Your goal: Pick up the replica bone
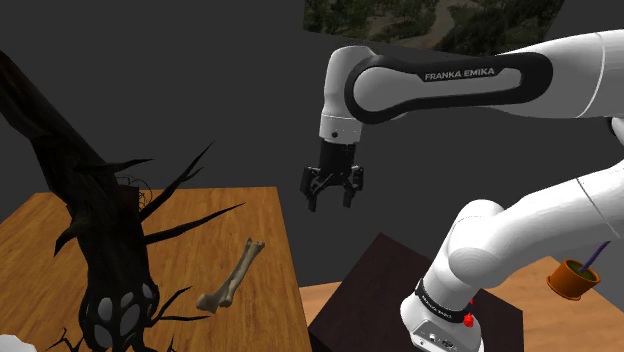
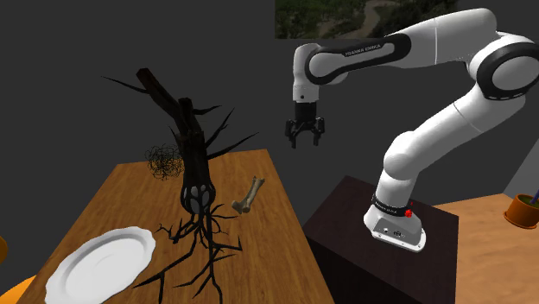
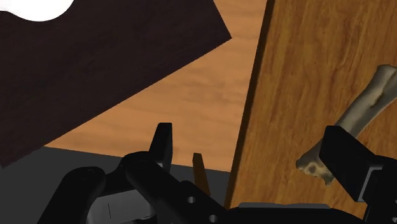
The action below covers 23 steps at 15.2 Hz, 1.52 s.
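Wooden table [image 1: 268,222] before dark walls, pale bone [image 1: 232,275] near its edge.
Gripper [image 1: 331,204] hangs open and empty beyond that edge; one finger [image 3: 347,159] covers part of the bone's knobbed end.

The gripper [image 1: 333,195] hangs above the table [image 1: 265,215] edge with its fingers [image 3: 161,141] apart, and the edge runs beneath the gap between them. The bone [image 1: 232,275] lies on the table, below and off to one finger's side, touching neither finger. Beyond the bone from the fingers stands the tree [image 1: 100,230], with the tangle [image 2: 162,161] and plate [image 2: 99,263] farther off. The stand [image 1: 370,290] sits on the other finger's side, beside the table. The pot [image 1: 572,278] lies past the stand.
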{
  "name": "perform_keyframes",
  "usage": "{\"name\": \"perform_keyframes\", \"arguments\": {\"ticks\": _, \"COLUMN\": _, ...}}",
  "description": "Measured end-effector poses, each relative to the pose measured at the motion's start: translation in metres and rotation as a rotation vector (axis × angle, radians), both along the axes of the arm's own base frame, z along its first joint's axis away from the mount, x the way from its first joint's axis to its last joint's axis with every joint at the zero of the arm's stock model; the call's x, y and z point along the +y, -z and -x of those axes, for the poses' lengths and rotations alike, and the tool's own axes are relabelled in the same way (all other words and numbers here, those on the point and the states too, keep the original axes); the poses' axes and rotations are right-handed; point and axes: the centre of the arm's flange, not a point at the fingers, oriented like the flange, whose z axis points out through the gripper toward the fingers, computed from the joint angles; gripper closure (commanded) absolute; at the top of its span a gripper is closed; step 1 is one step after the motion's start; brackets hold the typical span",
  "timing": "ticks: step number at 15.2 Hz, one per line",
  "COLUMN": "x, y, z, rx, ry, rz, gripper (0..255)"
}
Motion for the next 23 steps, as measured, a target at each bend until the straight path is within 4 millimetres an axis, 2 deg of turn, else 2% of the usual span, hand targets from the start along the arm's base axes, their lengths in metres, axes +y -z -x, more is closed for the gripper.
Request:
{"name": "perform_keyframes", "arguments": {"ticks": 3, "x": 0.033, "y": 0.021, "z": -0.01, "rx": 0.021, "ry": 0.098, "rz": 0.016, "gripper": 0}}
{"name": "perform_keyframes", "arguments": {"ticks": 10, "x": 0.108, "y": 0.069, "z": -0.049, "rx": 0.071, "ry": 0.328, "rz": 0.051, "gripper": 0}}
{"name": "perform_keyframes", "arguments": {"ticks": 15, "x": 0.146, "y": 0.104, "z": -0.086, "rx": 0.107, "ry": 0.492, "rz": 0.075, "gripper": 0}}
{"name": "perform_keyframes", "arguments": {"ticks": 19, "x": 0.171, "y": 0.135, "z": -0.118, "rx": 0.135, "ry": 0.618, "rz": 0.093, "gripper": 0}}
{"name": "perform_keyframes", "arguments": {"ticks": 23, "x": 0.176, "y": 0.156, "z": -0.122, "rx": 0.141, "ry": 0.646, "rz": 0.097, "gripper": 0}}
